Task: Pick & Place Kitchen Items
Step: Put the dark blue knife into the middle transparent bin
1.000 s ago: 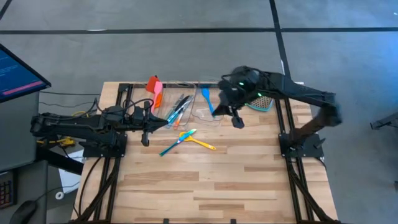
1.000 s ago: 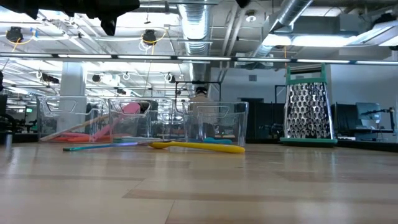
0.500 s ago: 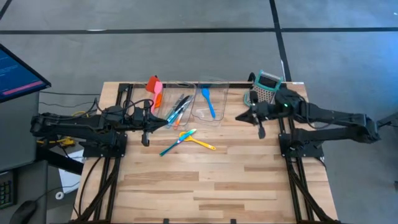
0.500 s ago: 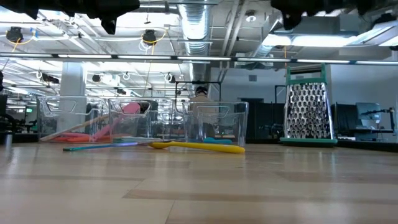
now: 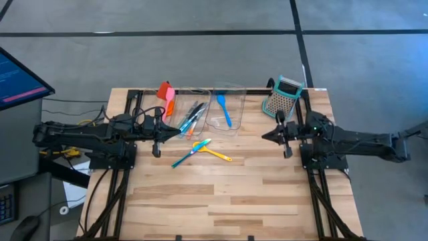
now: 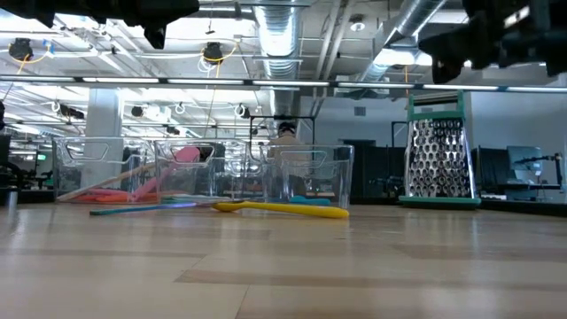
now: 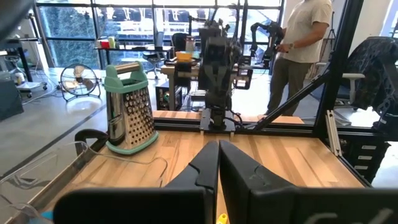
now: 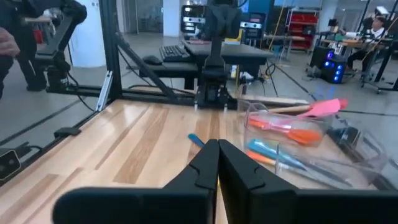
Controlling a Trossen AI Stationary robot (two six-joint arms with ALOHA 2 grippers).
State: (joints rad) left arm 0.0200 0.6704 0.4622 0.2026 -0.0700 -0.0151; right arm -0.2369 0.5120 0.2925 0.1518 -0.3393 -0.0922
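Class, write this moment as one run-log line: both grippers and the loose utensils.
left gripper: shut, empty | right gripper: shut, empty, beside box grater | yellow spoon, teal knife: loose on table

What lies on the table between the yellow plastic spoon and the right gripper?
Only bare wooden table separates the yellow plastic spoon from the shut right gripper, seen in the high view.

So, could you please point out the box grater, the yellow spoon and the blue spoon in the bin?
box grater (image 5: 283, 97): high view, grey grating face.
yellow spoon (image 6: 292, 210): low view, mid-handle.
blue spoon (image 5: 224, 109): high view, handle, inside the clear bin.
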